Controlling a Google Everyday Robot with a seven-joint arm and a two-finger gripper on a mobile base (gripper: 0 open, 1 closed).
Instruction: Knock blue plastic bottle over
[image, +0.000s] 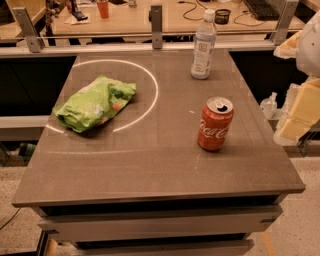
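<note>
Camera view gives you a grey-brown worktop (150, 165), a flat square slab with a dull, faintly glossy face. At its left lies a crumpled green snack bag (95, 102), soft and creased, lying across a thin white arc (150, 75) marked on the surface. Further right, near the far edge, you have the blue plastic bottle (203, 45) standing upright; it is slim, of clear pale-bluish plastic, with a white cap and a whitish label bearing a small dark square. Nearer you and slightly right stands a red Coca-Cola can (215, 124), a smooth metal cylinder, upright and apart from the bottle. At the right edge of the view, off the worktop's side, sits the hand (300, 112), made of pale, blocky cream parts and well apart from the bottle; it is open.
</note>
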